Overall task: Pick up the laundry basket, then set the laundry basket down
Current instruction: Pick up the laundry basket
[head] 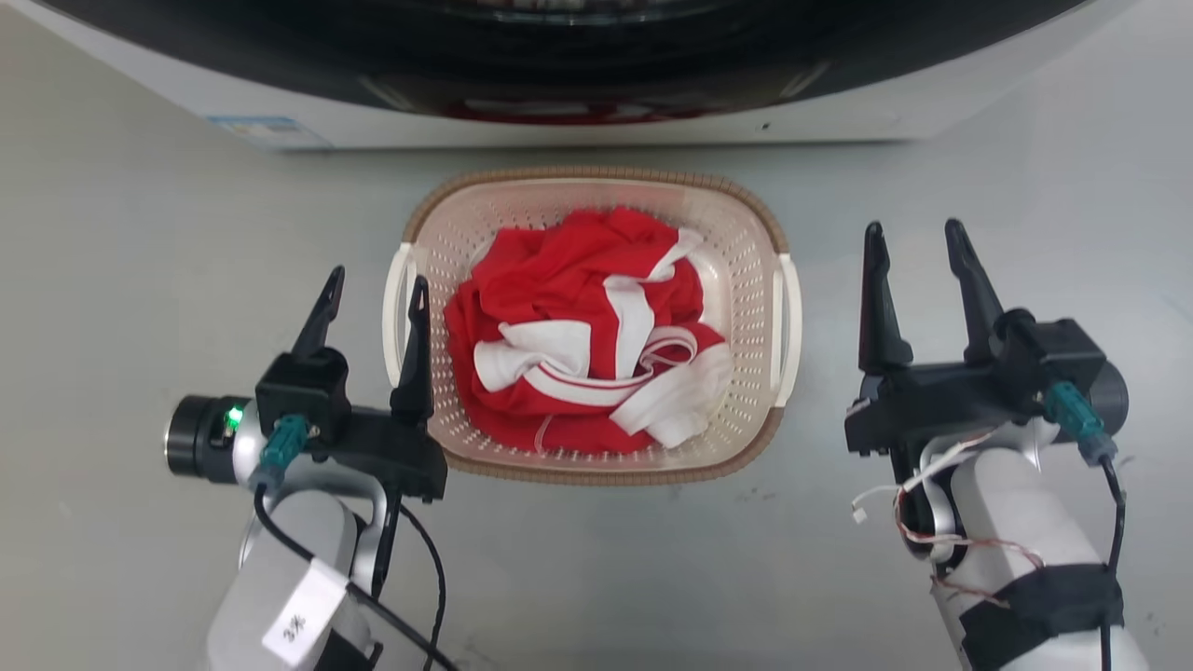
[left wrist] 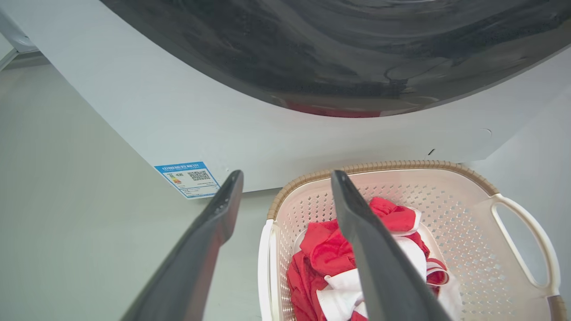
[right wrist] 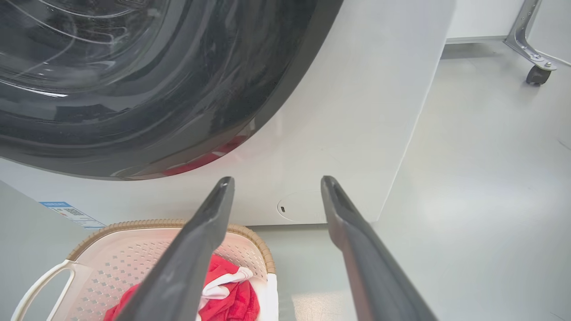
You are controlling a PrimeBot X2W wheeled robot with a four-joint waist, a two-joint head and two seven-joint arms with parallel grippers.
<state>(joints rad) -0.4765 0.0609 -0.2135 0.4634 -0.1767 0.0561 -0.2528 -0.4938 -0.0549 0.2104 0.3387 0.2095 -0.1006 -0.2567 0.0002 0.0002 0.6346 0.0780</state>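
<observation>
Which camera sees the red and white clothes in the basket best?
The head view. It looks straight down into the laundry basket, so the whole pile of clothes shows. In the left wrist view a dark finger crosses the pile; the right wrist view catches just a corner beside another finger.

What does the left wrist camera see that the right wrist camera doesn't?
Left wrist's own: the left gripper, open. Right wrist's own: the right gripper, open, and a wheel on the floor. Shared: the basket, the red-and-white clothes in it, the washer and the blue label.
</observation>
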